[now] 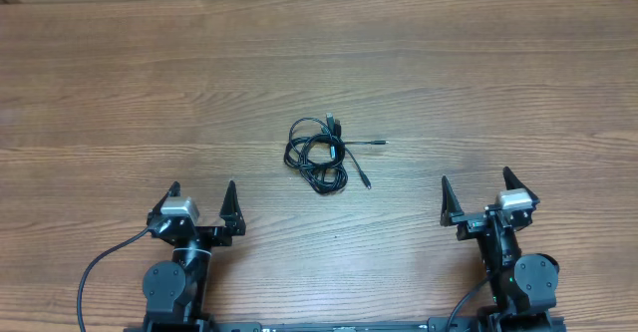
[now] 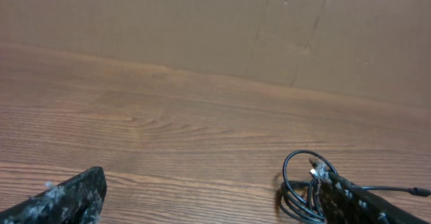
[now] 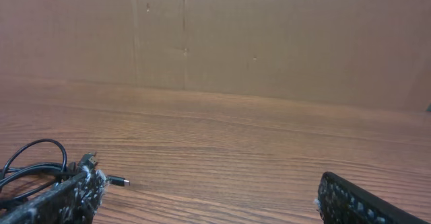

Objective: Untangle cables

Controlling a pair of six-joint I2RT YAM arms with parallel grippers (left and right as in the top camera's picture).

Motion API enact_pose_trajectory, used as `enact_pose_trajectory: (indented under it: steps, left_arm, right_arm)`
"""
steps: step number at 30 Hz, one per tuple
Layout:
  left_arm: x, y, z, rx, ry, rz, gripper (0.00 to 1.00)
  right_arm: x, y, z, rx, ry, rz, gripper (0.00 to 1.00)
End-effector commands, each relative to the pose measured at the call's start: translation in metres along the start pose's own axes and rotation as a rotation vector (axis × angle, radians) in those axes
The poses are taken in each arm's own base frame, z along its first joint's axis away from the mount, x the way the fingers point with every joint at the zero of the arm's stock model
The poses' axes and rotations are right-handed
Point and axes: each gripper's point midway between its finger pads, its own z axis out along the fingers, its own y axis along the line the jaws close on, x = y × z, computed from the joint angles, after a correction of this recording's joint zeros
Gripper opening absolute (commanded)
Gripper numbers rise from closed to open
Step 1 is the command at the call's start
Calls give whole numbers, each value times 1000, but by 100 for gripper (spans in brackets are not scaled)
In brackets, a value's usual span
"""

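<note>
Both arms sit at the near edge of the table [image 1: 319, 43], closest to the overhead lens. The left gripper [image 1: 202, 187] has its fingers spread wide with bare wood between them, and it holds no object. The right gripper [image 1: 477, 177], well apart to the right of the left gripper, stands just as wide and also holds no object.

The cables [image 1: 321, 156] lie flat on the wood, beyond the left gripper and off to its right, touching neither gripper. They form one small, loosely coiled knot of thin black cord. The knot is a little longer in the near-to-far direction than across. A plug end [image 1: 334, 125] sticks out of its far side. Two loose tails leave the side turned away from the left gripper. One tail [image 1: 377, 144] points straight away from that gripper, and the other [image 1: 367, 182] slants back toward the near edge.

From the left wrist camera, the left gripper's own right-hand finger [image 2: 357, 200] overlaps the near part of the coil and hides it. A plain brown wall [image 2: 168, 22] rises behind the table's far edge. A thicker black wire [image 1: 95, 272] curves out just behind the left gripper, along its arm.
</note>
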Motion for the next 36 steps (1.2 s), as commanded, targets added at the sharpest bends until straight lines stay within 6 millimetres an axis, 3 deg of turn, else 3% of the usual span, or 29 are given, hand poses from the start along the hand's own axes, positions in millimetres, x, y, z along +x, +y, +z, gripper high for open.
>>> enact_pose_trajectory:
  steps: [1, 36]
  left_arm:
    - [-1, 4, 0, -17, -8, 21, 100]
    - [-1, 5, 0, -25, -10, 22, 100]
  right_arm:
    - [1, -2, 0, 12, -5, 10, 100]
    - [1, -2, 0, 12, -5, 10, 100]
